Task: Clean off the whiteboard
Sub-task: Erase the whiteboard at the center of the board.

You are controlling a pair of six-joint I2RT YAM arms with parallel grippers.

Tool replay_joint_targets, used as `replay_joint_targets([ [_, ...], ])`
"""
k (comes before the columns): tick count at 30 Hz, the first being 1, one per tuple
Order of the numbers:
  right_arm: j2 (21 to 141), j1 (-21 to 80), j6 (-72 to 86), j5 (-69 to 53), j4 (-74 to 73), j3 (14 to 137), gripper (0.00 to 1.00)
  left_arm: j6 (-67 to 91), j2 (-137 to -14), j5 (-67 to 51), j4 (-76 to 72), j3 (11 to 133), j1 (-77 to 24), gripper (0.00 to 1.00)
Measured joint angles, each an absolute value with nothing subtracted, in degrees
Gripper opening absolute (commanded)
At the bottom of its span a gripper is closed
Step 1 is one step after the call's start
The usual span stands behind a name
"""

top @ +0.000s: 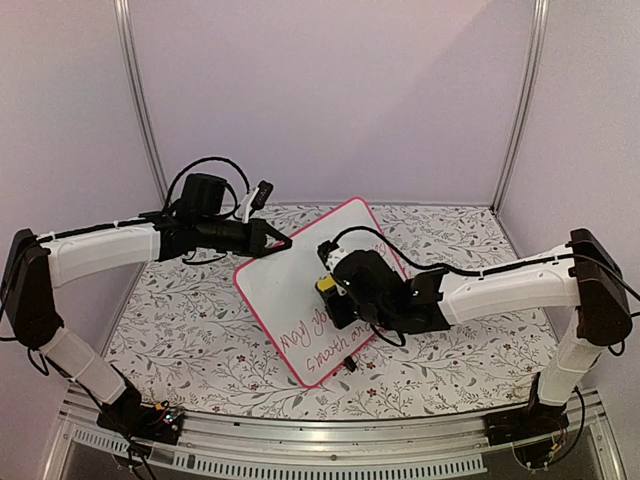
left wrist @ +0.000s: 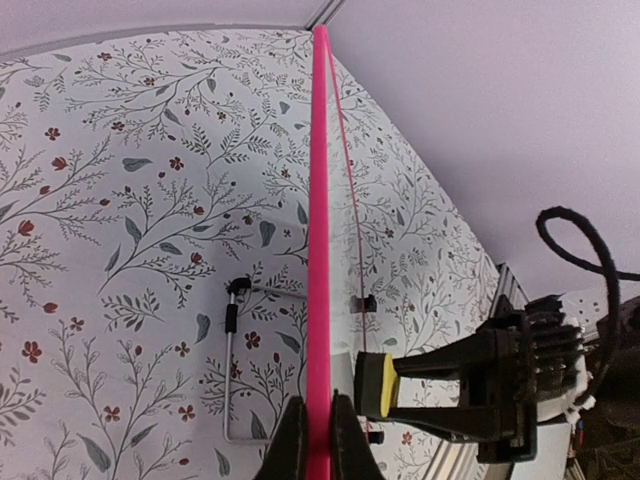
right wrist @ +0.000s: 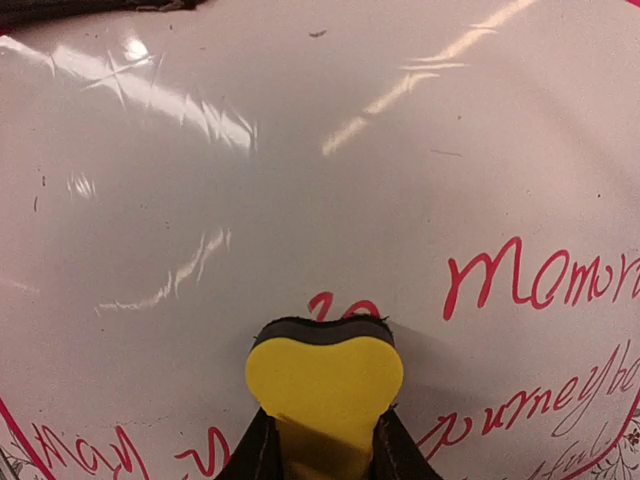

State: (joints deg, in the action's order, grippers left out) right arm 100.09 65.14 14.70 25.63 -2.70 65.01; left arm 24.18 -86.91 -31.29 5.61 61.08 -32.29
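Observation:
The whiteboard with a pink-red frame stands tilted in the middle of the table, red handwriting along its lower part. My left gripper is shut on its upper left edge; in the left wrist view the frame runs edge-on between my fingers. My right gripper is shut on the yellow block eraser, whose dark felt side faces the board. In the right wrist view the eraser sits against the white surface over red writing. The eraser also shows in the left wrist view.
A wire stand lies on the floral tablecloth behind the board. Pale lavender walls close off the back and sides. A black cable loops off the right arm over the board's right edge.

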Motion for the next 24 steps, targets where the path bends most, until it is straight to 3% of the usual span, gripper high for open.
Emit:
replay_joint_targets([
  [9,99.0,65.1,18.5,24.4,-2.1,62.3,0.25,24.2,-86.9,-31.3,5.6,61.1,-32.3,0.0],
  [24,101.1,64.7,13.6,24.7,-3.8,69.4,0.25,24.1,-86.9,-31.1,5.4,61.1,-32.3,0.0],
])
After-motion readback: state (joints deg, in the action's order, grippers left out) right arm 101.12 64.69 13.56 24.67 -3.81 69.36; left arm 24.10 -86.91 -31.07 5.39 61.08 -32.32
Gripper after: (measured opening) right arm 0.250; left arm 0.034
